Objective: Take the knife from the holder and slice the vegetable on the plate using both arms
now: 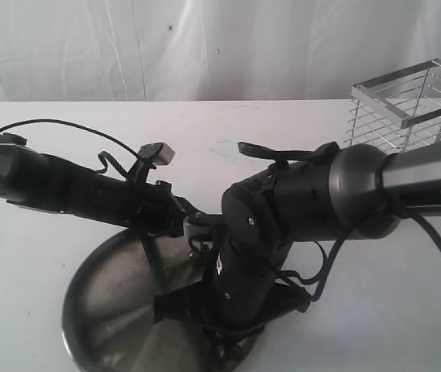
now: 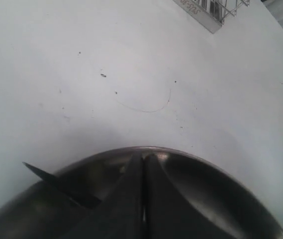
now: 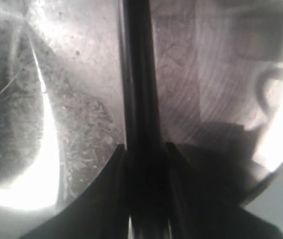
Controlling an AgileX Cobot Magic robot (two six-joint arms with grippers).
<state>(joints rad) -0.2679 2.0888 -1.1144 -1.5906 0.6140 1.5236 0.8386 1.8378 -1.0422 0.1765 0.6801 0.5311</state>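
Look for the vegetable as a scrap of green on the plate, toward its far rim and mostly hidden where the left arm and right arm meet. Clamped on the knife: the right gripper, with the dark shaft running straight out from between its fingers across the steel. Seen from the left wrist, only the pointed tip, low over the dish beside the left gripper. Fingers there pressed tight together; whether pinning the chili, cannot tell. Probably a short way from blade to green, with the left claw nearer. Farther out, well apart from the plate on the table, the holder. Readable: "PiP" on the grey link, cut off at the frame edge. Print on the holder's tag too blurred to read.
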